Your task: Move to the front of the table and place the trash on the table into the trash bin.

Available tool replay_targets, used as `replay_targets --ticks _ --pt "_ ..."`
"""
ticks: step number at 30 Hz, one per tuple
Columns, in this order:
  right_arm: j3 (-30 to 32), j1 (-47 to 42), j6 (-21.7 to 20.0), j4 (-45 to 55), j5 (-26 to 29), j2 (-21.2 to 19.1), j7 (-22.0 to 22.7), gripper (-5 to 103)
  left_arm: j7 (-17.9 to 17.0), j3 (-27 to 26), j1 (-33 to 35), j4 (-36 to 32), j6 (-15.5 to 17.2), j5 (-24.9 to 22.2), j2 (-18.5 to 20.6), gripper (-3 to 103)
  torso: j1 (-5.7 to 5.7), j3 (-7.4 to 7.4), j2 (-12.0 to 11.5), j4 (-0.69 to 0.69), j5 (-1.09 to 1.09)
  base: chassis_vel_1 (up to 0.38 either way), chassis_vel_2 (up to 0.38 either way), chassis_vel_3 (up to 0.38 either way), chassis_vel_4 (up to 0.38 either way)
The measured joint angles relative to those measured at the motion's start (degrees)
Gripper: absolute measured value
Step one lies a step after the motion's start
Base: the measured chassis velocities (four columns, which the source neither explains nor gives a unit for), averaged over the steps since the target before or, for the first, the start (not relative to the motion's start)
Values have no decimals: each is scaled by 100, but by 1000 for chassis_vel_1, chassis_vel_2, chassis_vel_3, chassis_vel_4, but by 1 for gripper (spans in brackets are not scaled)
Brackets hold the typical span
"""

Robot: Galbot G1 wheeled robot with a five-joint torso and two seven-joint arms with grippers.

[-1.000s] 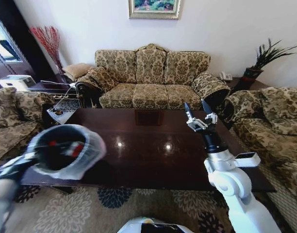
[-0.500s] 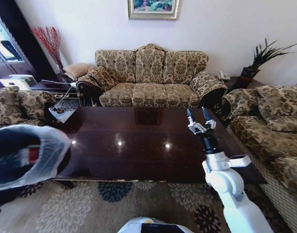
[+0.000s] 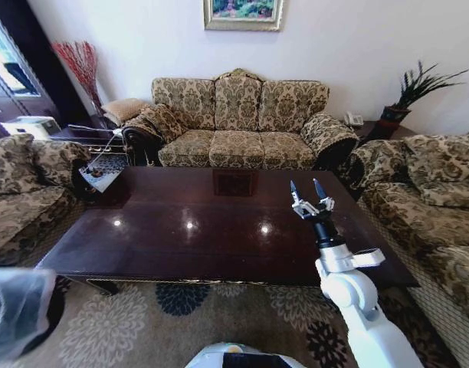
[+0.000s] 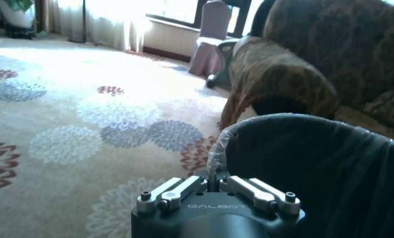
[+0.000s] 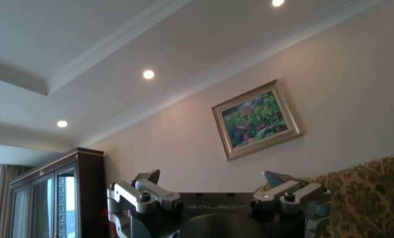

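The trash bin (image 4: pixel 329 168) is hanging at the robot's lower left, down beside the near-left corner of the desk (image 3: pixel 219 230) and over the patterned carpet (image 4: pixel 84 124). The left wrist view is showing its dark wall and the translucent liner (image 4: pixel 218 148) folded over the rim. In the head view only a blurred patch of that liner is showing at the bottom-left edge.

The left gripper (image 4: pixel 213 186) is sitting right at the bin's rim, its fingers (image 4: pixel 177 191) drawn together on the edge of the liner, so it appears to be carrying the bin by that edge.

The desk top is lying dark and glossy, reflecting ceiling lights, and no litter is standing out on it. Whether trash is already lying inside the bin cannot be told, since its interior is reading only as dark.

The right gripper (image 3: pixel 312 201) is pointing upward above the right part of the desk, its fingers (image 5: pixel 147 191) spread apart and holding nothing; its wrist camera is looking up at the wall, a framed painting (image 5: pixel 256 119) and the ceiling.

A patterned sofa (image 3: pixel 238 123) is standing behind the desk, with matching armchairs at either side.

Judging from this, the clearing looks essentially done, and the step in hand is likely handling the bin itself. A next move would call for setting it upright on the carpet before letting the thin liner go.
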Motion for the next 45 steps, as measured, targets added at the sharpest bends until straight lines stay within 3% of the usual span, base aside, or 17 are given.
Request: replay_targets --ticks 3,5,9,11,12,18,28,33,42,45 --pt "18 -76 1 -69 -97 13 11 100 248 465 -264 1453 -277 -238 334 4 0 0 0 4 -10 0 0 0 0" --pt "24 -94 3 -71 -108 12 12 100 326 542 -309 1667 -282 -307 389 4 0 0 0 4 -11 0 0 0 0" --pt "120 -272 10 50 -198 48 39 100 1003 1207 -764 3421 -533 -186 811 4 0 0 0 -5 -6 0 0 0 0" --pt "129 -290 10 76 -210 52 42 100 1049 1248 -799 3543 -549 -163 842 4 0 0 -1 -2 -5 0 0 0 0" --pt "157 -341 11 158 -265 63 57 100 1289 1386 -922 3973 -599 -107 961 4 0 0 -1 4 -5 0 0 0 0" --pt "218 -524 12 379 -563 175 213 100 1799 1645 -1318 5109 -773 6 1343 4 0 0 0 2 -5 0 0 0 0" --pt "262 -635 -19 589 -677 222 374 100 2482 1945 -2033 6183 -788 51 1661 4 0 0 0 0 -8 0 0 0 0" --pt "307 -631 -65 594 -666 157 470 100 2271 1956 -2294 6355 -705 -4 1642 4 0 1 -1 1 -1 0 0 0 0" --pt "325 -499 -111 431 -587 124 523 100 2322 1916 -2338 6494 -652 275 1488 2 0 1 -1 4 -3 0 0 0 0" --pt "317 -531 -110 411 -556 121 518 100 2468 1827 -2300 6497 -600 545 1402 18 0 1 -1 3 0 0 0 0 0"
